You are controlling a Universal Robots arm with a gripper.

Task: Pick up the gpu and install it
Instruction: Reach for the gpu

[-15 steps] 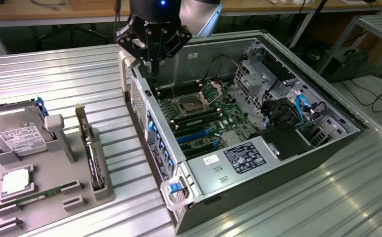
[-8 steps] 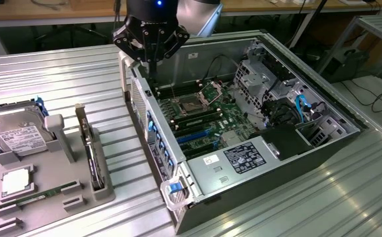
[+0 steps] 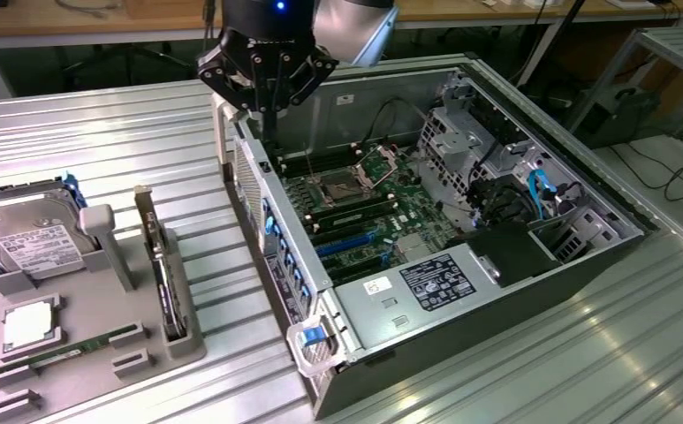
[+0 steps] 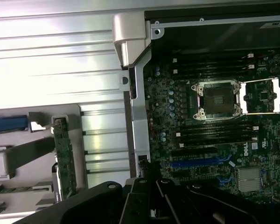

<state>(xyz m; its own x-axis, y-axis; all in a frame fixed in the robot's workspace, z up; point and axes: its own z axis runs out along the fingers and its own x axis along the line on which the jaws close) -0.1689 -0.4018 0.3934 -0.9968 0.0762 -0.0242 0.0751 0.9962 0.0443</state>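
One gripper (image 3: 268, 132), jaws clenched on nothing, hovers over the open computer case (image 3: 495, 353) rim; the gpu (image 3: 158, 265) stands edgewise in the grey holder (image 3: 94, 358), apart.

the gpu (image 4: 64, 158) is green, its holder (image 3: 94, 300) grey, the gripper (image 3: 267, 137) black, the motherboard (image 3: 371, 208) green, the table (image 3: 105, 141) ribbed silver.

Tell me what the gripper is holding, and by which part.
Nothing. The gripper hangs over the edge of the open computer case, while the graphics card stands on edge in the grey holder, apart from it.
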